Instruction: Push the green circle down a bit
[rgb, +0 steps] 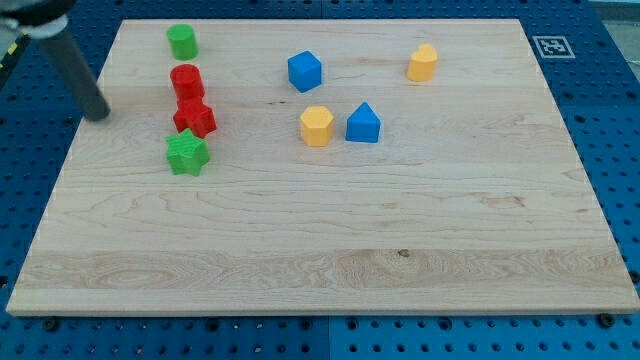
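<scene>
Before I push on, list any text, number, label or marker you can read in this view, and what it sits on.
Readable words or numbers: none on the board, the blocks or my tip.
Only sign: a black-and-white square code marker at the board's corner, at the view's top right; it carries a pattern, not letters, and is too small to decode.

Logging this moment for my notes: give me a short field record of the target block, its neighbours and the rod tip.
target: green circle, near the view's top left
below it: red cylinder, red star, green star, in a column
tip: my tip, left of the column, touching no block
others: two blue, two yellow blocks, centre and right
</scene>
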